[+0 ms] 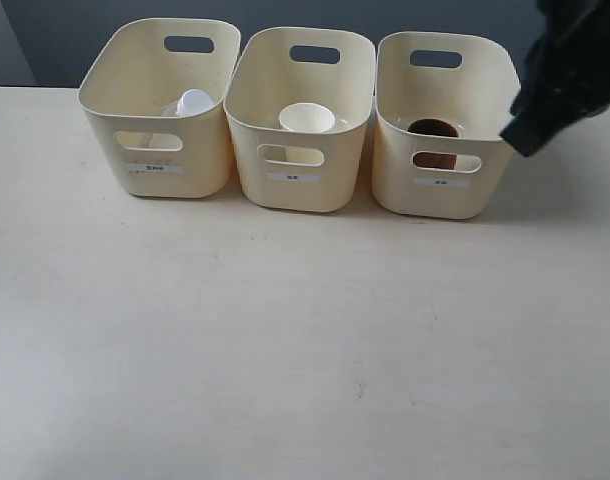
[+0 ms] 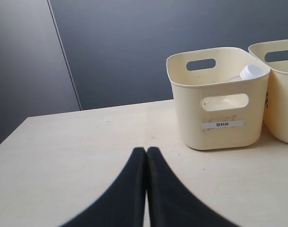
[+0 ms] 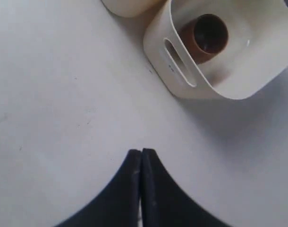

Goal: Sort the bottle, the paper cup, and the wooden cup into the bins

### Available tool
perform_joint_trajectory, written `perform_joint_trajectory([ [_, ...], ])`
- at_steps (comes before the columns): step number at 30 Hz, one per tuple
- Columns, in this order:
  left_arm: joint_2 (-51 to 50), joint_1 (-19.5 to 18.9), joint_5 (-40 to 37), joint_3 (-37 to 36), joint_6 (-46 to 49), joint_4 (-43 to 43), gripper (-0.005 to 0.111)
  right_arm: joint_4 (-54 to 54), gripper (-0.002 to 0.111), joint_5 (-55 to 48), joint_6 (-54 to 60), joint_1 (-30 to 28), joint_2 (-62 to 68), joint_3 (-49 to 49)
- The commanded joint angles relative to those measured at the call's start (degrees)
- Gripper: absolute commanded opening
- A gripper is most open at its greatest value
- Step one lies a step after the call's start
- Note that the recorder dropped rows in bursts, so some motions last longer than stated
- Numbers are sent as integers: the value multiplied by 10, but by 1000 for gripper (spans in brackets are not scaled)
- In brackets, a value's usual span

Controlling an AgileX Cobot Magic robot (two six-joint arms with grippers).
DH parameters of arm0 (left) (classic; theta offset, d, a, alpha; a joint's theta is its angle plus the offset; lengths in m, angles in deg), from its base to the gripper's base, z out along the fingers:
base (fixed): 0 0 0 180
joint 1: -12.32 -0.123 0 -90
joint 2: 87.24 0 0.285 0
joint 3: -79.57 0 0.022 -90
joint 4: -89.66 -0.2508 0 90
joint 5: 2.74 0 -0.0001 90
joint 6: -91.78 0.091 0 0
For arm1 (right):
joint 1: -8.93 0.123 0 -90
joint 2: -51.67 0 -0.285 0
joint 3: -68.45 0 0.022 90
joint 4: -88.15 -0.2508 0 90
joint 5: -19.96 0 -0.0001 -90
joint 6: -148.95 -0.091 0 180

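Looks like we're done: bottle (image 1: 194, 102), paper cup (image 1: 306, 118), wooden cup (image 1: 432, 130) each in bins (image 1: 157, 165) along counter (image 1: 285, 350) far edge. Both tools pressed together, empty; right tool (image 3: 141, 156) nearer wooden cup, left tool (image 2: 146, 153) nearer bottle.

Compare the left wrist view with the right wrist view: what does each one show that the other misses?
Only the left wrist view shows the bottle, leaning in its bin, plus the dark wall behind. Only the right wrist view shows the wooden cup, upright in another bin. Both share the pale table and a shut, empty gripper: left gripper, right gripper. Neither shows the paper cup.
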Motion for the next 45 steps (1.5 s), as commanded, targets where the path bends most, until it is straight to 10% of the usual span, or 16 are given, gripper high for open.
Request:
perform_joint_trajectory([
  [1, 3, 0, 4, -1, -1, 0, 0, 12, -1, -11, -20, -3, -127, 55],
  [29, 3, 0, 4, -1, -1, 0, 0, -15, -1, -15, -132, -3, -352, 67],
  [45, 3, 0, 4, -1, -1, 0, 0, -129, -1, 386, -121, -155, -641, 372],
])
